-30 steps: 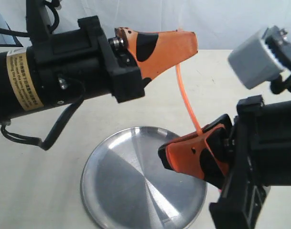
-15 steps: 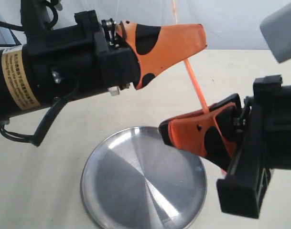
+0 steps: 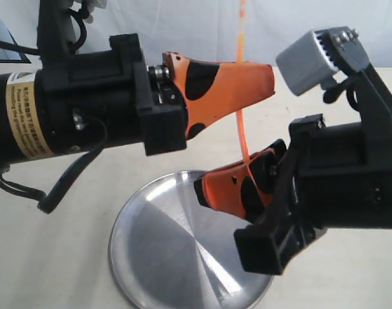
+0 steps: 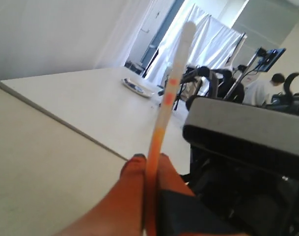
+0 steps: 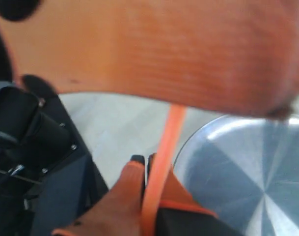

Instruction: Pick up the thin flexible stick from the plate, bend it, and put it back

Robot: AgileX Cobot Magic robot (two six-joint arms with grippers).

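Two grips hold the thin flexible stick (image 3: pixel 242 135) up above the plate (image 3: pixel 150 251): my right gripper (image 3: pixel 205 190), clamped on its lower part well over the plate, and my left gripper (image 3: pixel 263 80), clamped higher up. The stick is only held, not being bent, I judge; next I should open my left gripper, gently.

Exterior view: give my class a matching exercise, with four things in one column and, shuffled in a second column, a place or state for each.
Column A
1. thin flexible stick
2. plate
3. left gripper
4. right gripper

Column B
a. silver, lying flat below both grippers
b. shut on the stick, the lower grip
c. orange, held in the air at two spots
d. shut on the stick, the upper grip

Pairs: 1-c, 2-a, 3-d, 4-b.
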